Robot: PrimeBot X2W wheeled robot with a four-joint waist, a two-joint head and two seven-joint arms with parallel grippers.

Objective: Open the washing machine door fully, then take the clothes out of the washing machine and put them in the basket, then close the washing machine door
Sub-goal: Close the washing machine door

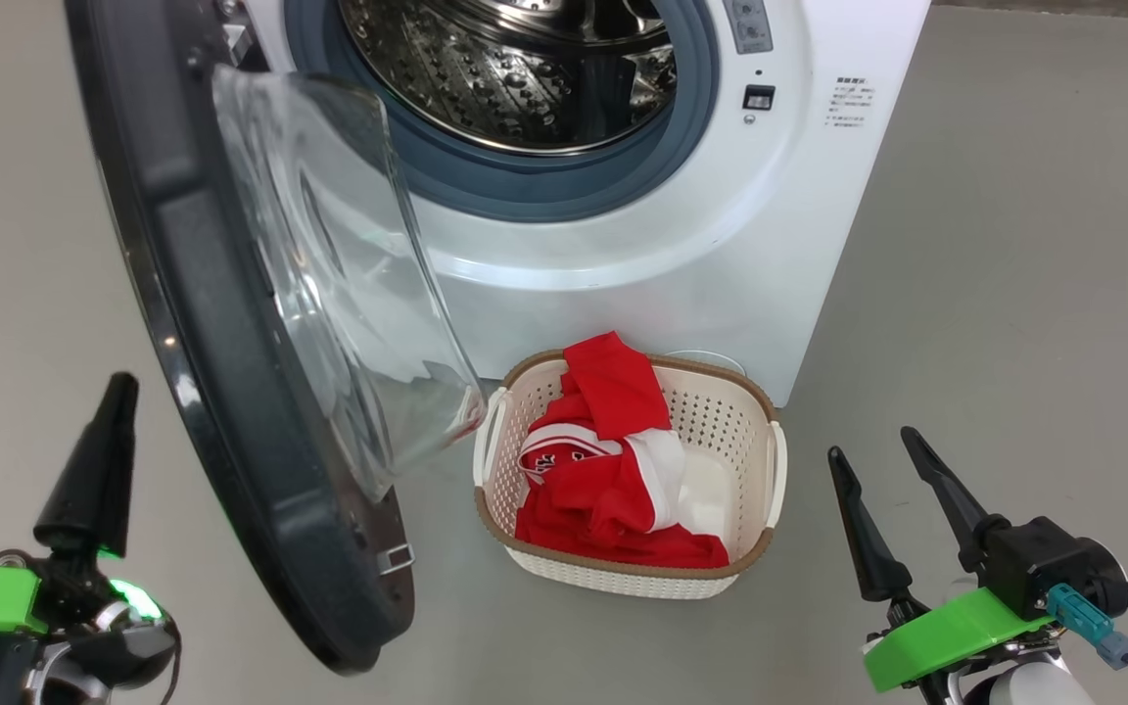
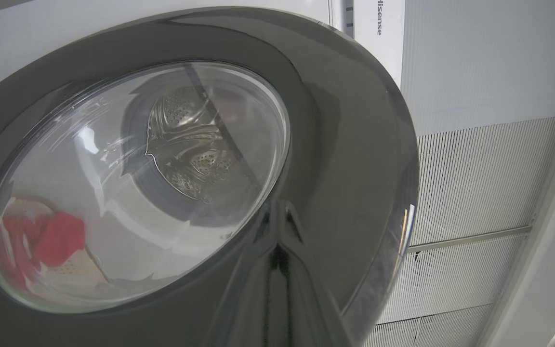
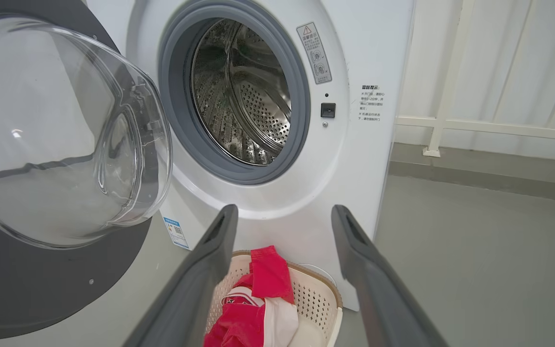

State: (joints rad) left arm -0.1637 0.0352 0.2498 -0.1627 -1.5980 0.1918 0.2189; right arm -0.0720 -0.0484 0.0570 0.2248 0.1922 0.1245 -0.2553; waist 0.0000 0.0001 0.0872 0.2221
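The open door shows its black outer side to the nearby clenched, empty left gripper; the right gripper, spread empty, sits farther.

We are looking at a smooth grey floor, evenly lit and carrying only soft shadows. In the right wrist view we are seeing a pale wall with a white railing running across it and a darker grey strip lying along its foot. In the left wrist view we are facing pale ribbed panels, with a thin rail dividing them.
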